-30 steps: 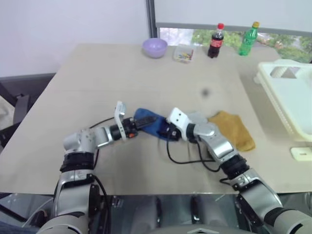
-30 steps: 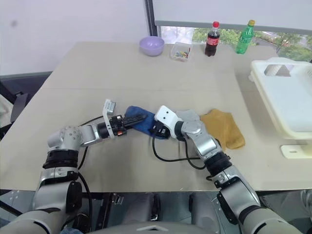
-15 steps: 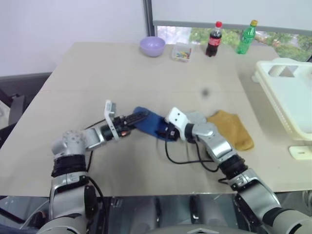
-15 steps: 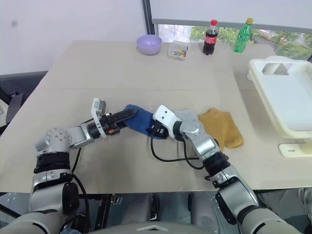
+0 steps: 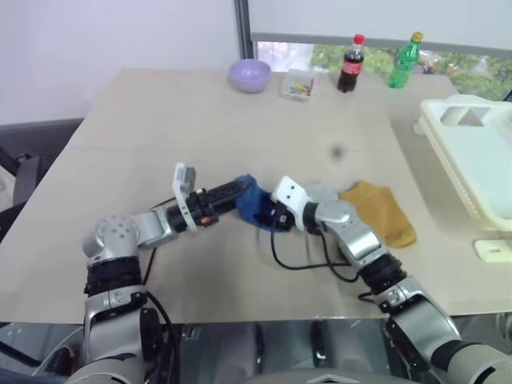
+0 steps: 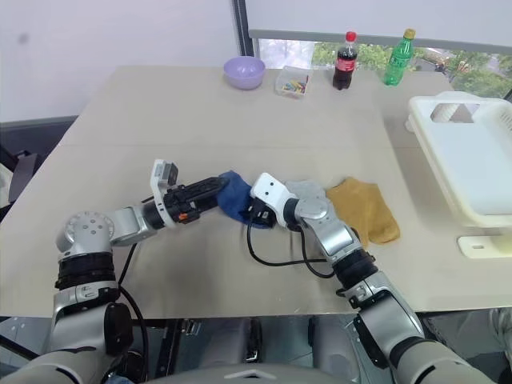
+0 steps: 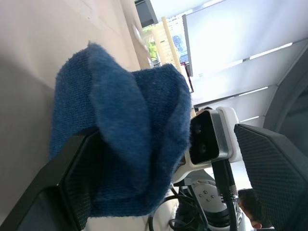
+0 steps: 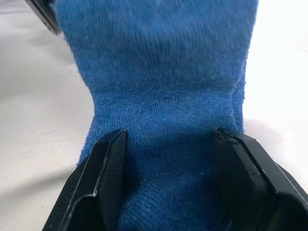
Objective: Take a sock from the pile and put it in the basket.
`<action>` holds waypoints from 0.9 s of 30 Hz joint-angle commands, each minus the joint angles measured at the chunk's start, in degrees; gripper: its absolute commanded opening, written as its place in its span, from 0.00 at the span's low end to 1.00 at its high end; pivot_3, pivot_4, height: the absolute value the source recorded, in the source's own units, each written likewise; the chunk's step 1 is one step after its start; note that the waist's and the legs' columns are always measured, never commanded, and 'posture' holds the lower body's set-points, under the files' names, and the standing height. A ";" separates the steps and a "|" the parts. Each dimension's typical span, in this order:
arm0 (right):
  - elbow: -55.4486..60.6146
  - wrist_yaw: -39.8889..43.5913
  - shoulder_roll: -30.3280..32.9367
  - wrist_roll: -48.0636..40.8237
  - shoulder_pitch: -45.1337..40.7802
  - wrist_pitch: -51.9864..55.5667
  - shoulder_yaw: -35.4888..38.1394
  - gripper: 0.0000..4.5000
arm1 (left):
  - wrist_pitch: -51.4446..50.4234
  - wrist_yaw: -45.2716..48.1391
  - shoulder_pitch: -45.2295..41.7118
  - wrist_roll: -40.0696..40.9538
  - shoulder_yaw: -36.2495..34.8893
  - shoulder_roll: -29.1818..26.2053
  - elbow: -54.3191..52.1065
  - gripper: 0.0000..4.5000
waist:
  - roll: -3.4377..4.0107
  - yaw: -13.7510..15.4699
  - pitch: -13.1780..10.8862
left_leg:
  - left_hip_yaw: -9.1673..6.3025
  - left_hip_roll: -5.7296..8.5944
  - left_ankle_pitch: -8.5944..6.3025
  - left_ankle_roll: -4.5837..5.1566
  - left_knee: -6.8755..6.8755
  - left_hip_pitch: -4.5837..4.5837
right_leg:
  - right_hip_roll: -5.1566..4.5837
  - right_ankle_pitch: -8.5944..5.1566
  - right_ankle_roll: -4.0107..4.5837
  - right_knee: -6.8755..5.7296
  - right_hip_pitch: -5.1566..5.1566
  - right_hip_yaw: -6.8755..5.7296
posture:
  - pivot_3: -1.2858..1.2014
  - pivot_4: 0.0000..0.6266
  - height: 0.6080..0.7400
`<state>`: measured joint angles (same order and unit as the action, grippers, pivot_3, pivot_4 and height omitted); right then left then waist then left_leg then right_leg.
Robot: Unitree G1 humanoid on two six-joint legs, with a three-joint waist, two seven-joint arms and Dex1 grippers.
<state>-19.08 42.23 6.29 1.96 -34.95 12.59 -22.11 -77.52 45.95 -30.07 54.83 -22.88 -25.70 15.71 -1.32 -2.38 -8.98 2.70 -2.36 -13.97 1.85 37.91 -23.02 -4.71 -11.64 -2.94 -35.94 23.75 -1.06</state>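
Sock (image 5: 250,202), the blue one, sits between the two claws in the middle of the table (image 5: 200,120), partly lifted and bunched. Right claw (image 8: 166,192) has its fingers on either side of the sock's narrow part, cloth filling the gap, but it is still part open, not yet clamped on the sock. Left claw (image 7: 163,173) is spread wide, one finger (image 7: 79,178) under or against the sock's fold and the other well clear of it; it grips nothing.

Yellow sock (image 5: 382,212) lies flat just behind the right claw's wrist, and a grey one (image 5: 324,192) is tucked under that arm. These are what remains of the pile on the table.

Basket (image 5: 472,160) stands well apart from both claws, at the table's right edge beyond the yellow sock. No sock can be seen in the part of it that shows.

Progress, as a judgement: the grab is not yet done, with the right claw still to close on the sock. The carry across to the basket and the drop are all left. The left claw likely needs to clear the cloth first so it does not drag.
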 commanded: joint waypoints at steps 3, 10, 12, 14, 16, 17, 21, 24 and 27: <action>1.02 -0.07 0.67 1.10 1.22 1.19 -0.80 0.64 | -0.19 0.62 -0.80 2.98 -0.06 0.28 -3.22 0.99 | -0.01 0.02 -0.01 | 0.01 0.02 0.00 0.00 -0.06 0.00 | -0.03 0.00 0.00 0.04 0.01 0.00 | 0.52 0.24 0.93; 3.79 0.18 0.37 -0.02 1.00 1.12 -0.09 0.64 | 1.26 1.42 -0.99 1.89 3.06 0.95 -2.44 0.99 | -0.06 0.04 -0.10 | 0.02 0.06 0.00 0.00 -0.13 -0.01 | -0.08 0.00 0.00 0.08 0.02 -0.01 | 0.52 0.24 0.93; 5.52 0.57 0.30 -0.92 0.90 1.46 0.49 0.64 | 1.76 1.86 -1.11 1.88 3.91 1.19 -2.36 0.99 | -0.07 0.06 -0.14 | 0.02 0.06 0.00 0.00 -0.13 -0.05 | -0.09 0.00 0.00 0.09 0.06 -0.01 | 0.52 0.24 0.93; 7.65 1.13 0.65 -1.60 0.90 2.12 0.85 0.64 | 2.43 2.16 -1.38 1.51 4.56 1.31 -1.80 0.99 | -0.09 0.08 -0.16 | 0.02 0.06 0.00 0.00 -0.13 -0.17 | -0.09 0.00 0.00 0.08 0.17 -0.01 | 0.52 0.24 0.93; 9.43 1.66 1.20 -1.96 0.97 2.62 0.96 0.64 | 3.02 2.58 -1.71 1.24 5.06 1.23 -1.15 0.99 | -0.10 0.14 -0.15 | -0.02 0.08 0.05 -0.06 -0.12 -0.56 | -0.07 0.02 0.00 0.06 0.56 -0.03 | 0.52 0.24 0.93; 10.09 1.84 1.47 -2.05 1.01 2.77 0.97 0.64 | 3.29 2.78 -1.85 1.12 5.27 1.18 -0.88 0.99 | -0.11 0.18 -0.17 | -0.03 0.09 0.08 -0.10 -0.11 -0.82 | -0.07 0.05 -0.04 0.04 0.81 -0.03 | 0.52 0.24 0.93; 13.39 2.75 2.67 -2.82 1.32 4.42 0.86 0.64 | 4.32 3.35 -2.25 0.36 6.11 1.24 0.03 0.99 | -0.14 0.25 -0.20 | -0.02 0.11 0.10 -0.14 -0.15 -0.95 | -0.02 0.15 -0.22 0.04 0.95 -0.02 | 0.52 0.24 0.93; 16.16 4.41 4.27 -3.07 1.36 6.77 0.17 0.75 | 5.02 3.85 -2.43 -0.36 6.93 1.36 0.67 1.00 | -0.16 0.25 -0.27 | -0.02 0.11 0.10 -0.13 -0.16 -0.95 | 0.00 0.14 -0.22 0.05 0.95 -0.03 | 0.52 0.24 0.93; 19.43 5.45 6.41 -3.10 1.90 9.29 0.16 0.97 | 4.91 4.45 -2.59 -0.49 7.85 1.56 0.65 1.00 | -0.22 0.34 -0.38 | -0.02 0.11 0.10 -0.12 -0.16 -0.95 | 0.01 0.14 -0.23 0.04 0.95 -0.03 | 0.52 0.24 0.93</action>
<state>-3.60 47.02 11.87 -0.30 -32.99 20.92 -22.21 -73.07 49.23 -31.75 54.06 -15.44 -24.29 16.68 -1.54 -2.04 -9.36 2.67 -2.25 -13.87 1.73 37.75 -23.97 -4.70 -11.50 -3.17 -35.90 24.69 -1.09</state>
